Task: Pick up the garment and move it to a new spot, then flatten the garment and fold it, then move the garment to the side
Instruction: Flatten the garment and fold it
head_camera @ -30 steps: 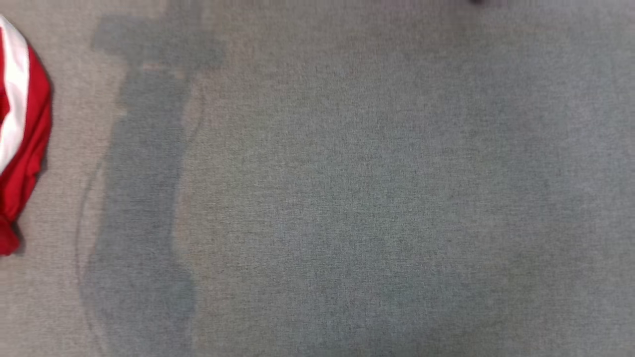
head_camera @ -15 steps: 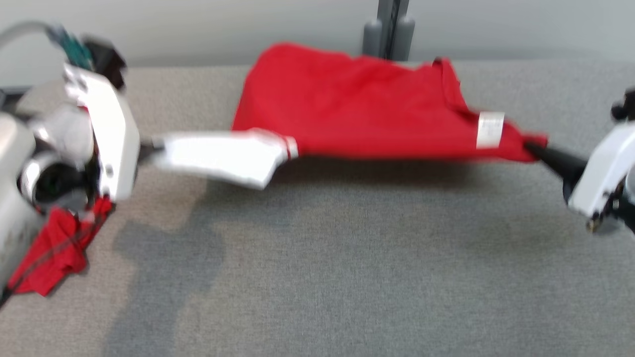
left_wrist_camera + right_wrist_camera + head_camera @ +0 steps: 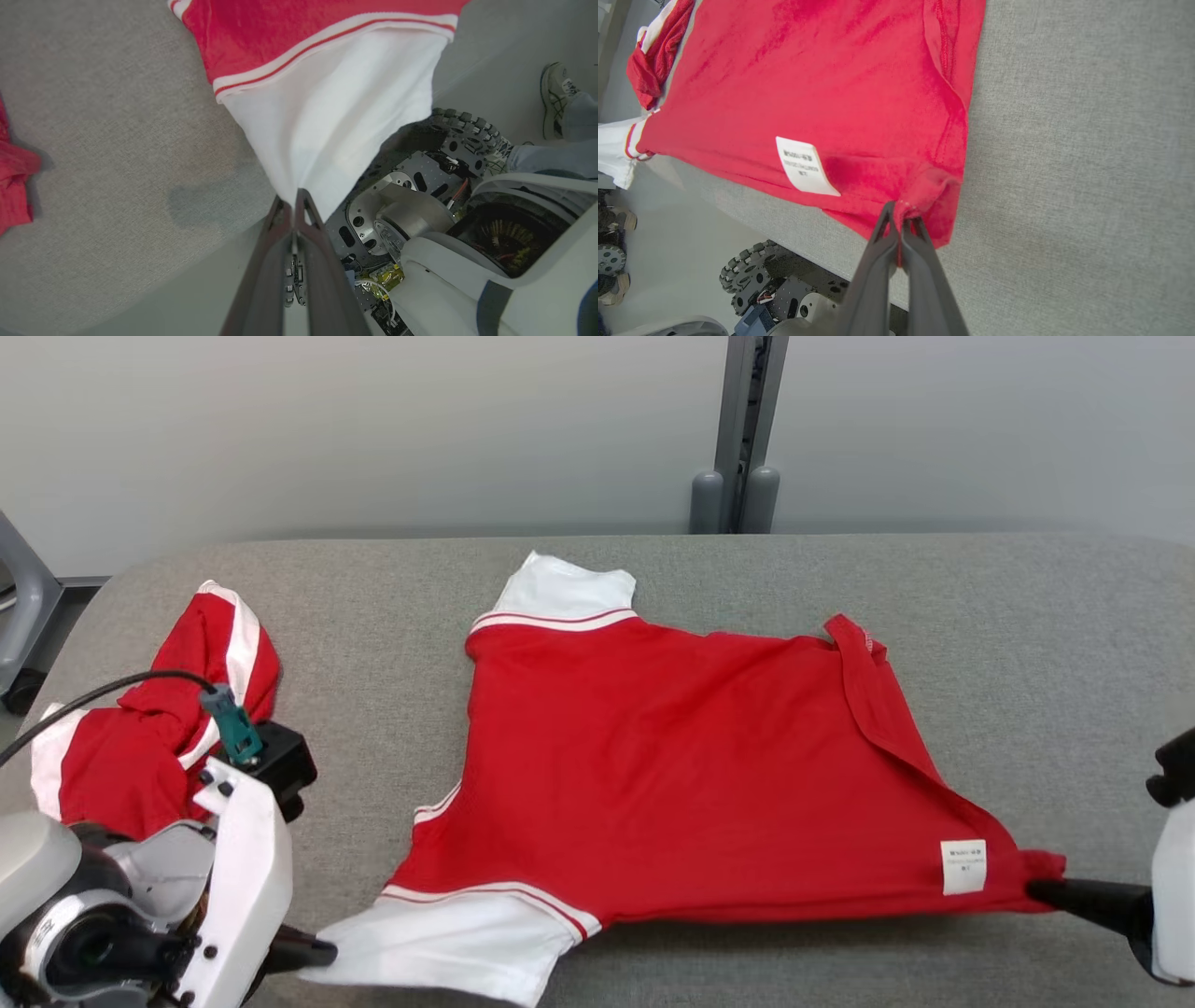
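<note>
Head view: red garment (image 3: 691, 756) lies spread mid-table on the grey table (image 3: 1027, 616), far sleeve and back flat, front edge pulled taut along the near side. 2 grips: left gripper (image 3: 322, 952) at lower left, fingers pinched together on the tip of the white sleeve (image 3: 448, 943); right gripper (image 3: 1036, 889) at lower right, pinched shut on the red hem corner. Both wrist views confirm cloth caught between the closed fingertips.

Reason for the hold, as I read it: gripping 2 opposite ends and pulling apart tensions the fabric so it lays flat, which fits the flatten step, with the fold not yet started. A shadow under the front edge suggests that edge sits slightly off the surface. 1 fold runs down the right side, so it isn't fully smooth.

Writing: white label (image 3: 963, 866) near the right corner, several printed lines, too small to read. No brand visible.

Second crumpled red-and-white garment (image 3: 159, 737) sits at far left, apart from this one.
</note>
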Controlling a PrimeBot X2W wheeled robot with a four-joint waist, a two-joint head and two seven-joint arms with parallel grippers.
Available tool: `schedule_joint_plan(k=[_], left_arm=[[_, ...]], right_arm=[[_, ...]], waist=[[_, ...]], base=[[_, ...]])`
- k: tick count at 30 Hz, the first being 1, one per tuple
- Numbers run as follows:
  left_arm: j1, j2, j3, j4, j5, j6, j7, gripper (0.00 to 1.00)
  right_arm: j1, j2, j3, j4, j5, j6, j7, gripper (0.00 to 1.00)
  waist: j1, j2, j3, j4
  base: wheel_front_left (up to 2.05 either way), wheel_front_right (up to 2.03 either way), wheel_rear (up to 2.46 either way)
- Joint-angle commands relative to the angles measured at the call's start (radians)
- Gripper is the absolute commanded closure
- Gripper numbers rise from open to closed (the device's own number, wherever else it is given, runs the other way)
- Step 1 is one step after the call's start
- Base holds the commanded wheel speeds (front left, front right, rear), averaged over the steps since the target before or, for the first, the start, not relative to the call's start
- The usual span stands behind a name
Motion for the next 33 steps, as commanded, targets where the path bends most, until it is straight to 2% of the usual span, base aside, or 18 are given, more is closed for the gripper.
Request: schedule_joint_plan(k=[1, 9, 14, 22, 33], left_arm=[[0.013, 0.014, 0.0, -0.016, -0.006, 0.011, 0.007, 1.0], [0.062, 0.096, -0.003, -0.143, -0.06, 0.061, 0.041, 1.0], [0.044, 0.097, 0.01, -0.168, -0.062, 0.078, 0.042, 1.0], [-0.049, 0.044, 0.028, -0.115, -0.034, 0.081, 0.084, 1.0], [-0.203, -0.106, 0.028, 0.089, 0.027, 0.053, 0.133, 1.0]], right_arm=[[0.026, -0.016, -0.006, -0.013, 0.008, 0.002, 0.01, 1.0], [0.166, -0.112, -0.045, -0.107, 0.026, 0.002, 0.05, 1.0], [0.203, -0.129, -0.092, -0.142, 0.024, 0.002, 0.049, 1.0], [0.174, -0.078, -0.171, -0.135, -0.002, 0.002, 0.088, 1.0], [0.062, 0.09, -0.265, -0.032, -0.089, 0.002, 0.174, 1.0]], waist=[[0.0, 0.0, 0.005, -0.001], [0.0, 0.0, 0.022, -0.007], [0.0, 0.0, 0.032, -0.012], [0.0, 0.0, 0.08, -0.028], [0.0, 0.0, 0.187, -0.072]], base=[[0.0, 0.0, 0.0], [0.0, 0.0, 0.0], [0.0, 0.0, 0.0], [0.0, 0.0, 0.0], [0.0, 0.0, 0.0]])
